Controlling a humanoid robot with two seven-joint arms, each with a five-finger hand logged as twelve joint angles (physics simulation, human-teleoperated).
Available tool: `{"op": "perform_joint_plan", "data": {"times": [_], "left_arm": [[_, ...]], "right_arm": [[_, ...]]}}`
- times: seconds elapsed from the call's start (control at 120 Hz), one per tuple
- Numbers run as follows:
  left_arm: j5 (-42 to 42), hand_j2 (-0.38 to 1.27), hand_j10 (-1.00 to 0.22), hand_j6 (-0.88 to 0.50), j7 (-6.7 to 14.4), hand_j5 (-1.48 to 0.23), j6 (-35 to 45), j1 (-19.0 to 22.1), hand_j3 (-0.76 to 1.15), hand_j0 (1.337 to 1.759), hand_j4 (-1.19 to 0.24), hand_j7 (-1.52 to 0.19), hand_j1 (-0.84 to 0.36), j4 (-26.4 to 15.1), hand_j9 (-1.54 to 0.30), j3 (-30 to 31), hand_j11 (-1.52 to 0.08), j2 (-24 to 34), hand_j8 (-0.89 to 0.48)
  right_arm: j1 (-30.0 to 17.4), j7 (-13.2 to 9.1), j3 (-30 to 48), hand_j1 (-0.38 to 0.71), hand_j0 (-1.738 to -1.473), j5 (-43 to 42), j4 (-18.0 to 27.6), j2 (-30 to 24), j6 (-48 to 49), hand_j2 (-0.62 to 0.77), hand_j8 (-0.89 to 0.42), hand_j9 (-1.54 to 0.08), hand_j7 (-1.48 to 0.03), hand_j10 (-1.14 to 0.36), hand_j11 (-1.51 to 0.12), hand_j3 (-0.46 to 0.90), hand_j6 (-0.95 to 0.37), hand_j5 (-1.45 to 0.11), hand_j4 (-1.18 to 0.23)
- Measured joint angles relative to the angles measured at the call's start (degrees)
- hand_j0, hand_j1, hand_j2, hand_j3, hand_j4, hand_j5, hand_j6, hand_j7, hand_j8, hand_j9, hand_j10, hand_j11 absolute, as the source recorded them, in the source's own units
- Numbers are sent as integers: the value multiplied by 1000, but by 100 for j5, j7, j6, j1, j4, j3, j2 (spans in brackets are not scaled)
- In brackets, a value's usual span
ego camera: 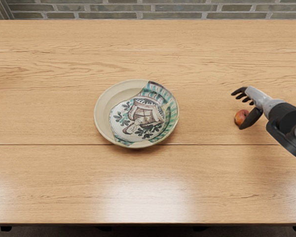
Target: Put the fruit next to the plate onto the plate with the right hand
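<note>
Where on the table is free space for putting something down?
The wooden table is bare left of the round painted ceramic plate, behind it and along the front edge. Crowded only at right, where the right robot hand is beside the small orange fruit.

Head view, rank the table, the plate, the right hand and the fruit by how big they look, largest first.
1. table, fills most of the view
2. plate
3. right hand, raised above the table, so perhaps nearer the camera
4. fruit, plainly the smallest, its right edge covered by the hand
</note>
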Motion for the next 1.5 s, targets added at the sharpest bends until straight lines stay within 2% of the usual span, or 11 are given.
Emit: {"op": "perform_joint_plan", "data": {"times": [0.208,0.492,0.775,0.933,1.075,1.325,1.383,1.425,1.45,1.5], "left_arm": [[0,0,0,0,0,0,0,0,0,1658,0,0,349,-1,0,-1,0,0,0],[0,0,0,0,0,0,0,0,0,1658,0,0,349,1,0,-1,0,0,0],[0,0,0,0,0,0,0,0,0,1658,0,0,349,0,0,0,0,0,0],[0,0,0,0,0,0,0,0,0,1658,0,0,349,1,0,-2,0,0,0],[0,0,0,0,0,0,0,0,0,1658,0,0,349,1,0,-1,0,0,0],[1,0,0,0,0,0,0,0,0,1658,0,0,349,0,0,-2,0,0,0],[1,0,0,0,-1,0,0,0,0,1658,0,0,349,-2,0,-3,0,0,0],[1,0,0,0,-1,0,0,0,0,1658,0,0,349,-2,0,-3,0,0,0],[1,0,0,0,-1,0,0,0,0,1658,0,0,349,-1,0,-3,0,0,0],[1,0,0,0,-1,0,0,0,0,1658,0,0,349,0,0,-3,0,0,0]], "right_arm": [[-24,0,-146,4,-1658,-13,-87,67,-146,-55,-301,-386,-385,-300,-385,0,-302,-386,-300],[-129,5,-217,88,-1658,-116,-86,77,-342,-69,-371,-477,-476,-370,-477,0,-372,-477,-370],[-231,8,-227,127,-1658,-233,-88,110,-460,-75,-401,-520,-519,-403,-519,0,-405,-518,-404],[-241,8,-231,178,-1658,-250,-93,147,-479,-81,-367,-577,-575,-448,-576,0,-450,-568,-454],[-246,9,-254,232,-1658,-254,-97,154,-515,-76,-411,-642,-640,-499,-642,0,-491,-630,-506],[-287,22,-263,272,-1650,-260,-110,157,-592,-59,-357,-743,-729,-555,-745,-1,-443,-747,-553],[-310,31,-261,317,-1647,-273,-127,158,-592,-1,-326,-775,-755,-570,-779,-2,-418,-782,-566],[-326,34,-260,306,-1643,-284,-134,158,-592,-35,-308,-802,-776,-571,-805,-1,-394,-808,-579],[-334,36,-262,303,-1643,-288,-140,158,-596,17,-317,-814,-789,-575,-817,-1,-395,-816,-592],[-349,40,-264,302,-1643,-290,-155,159,-603,13,-311,-842,-814,-578,-843,-1,-394,-832,-617]]}}
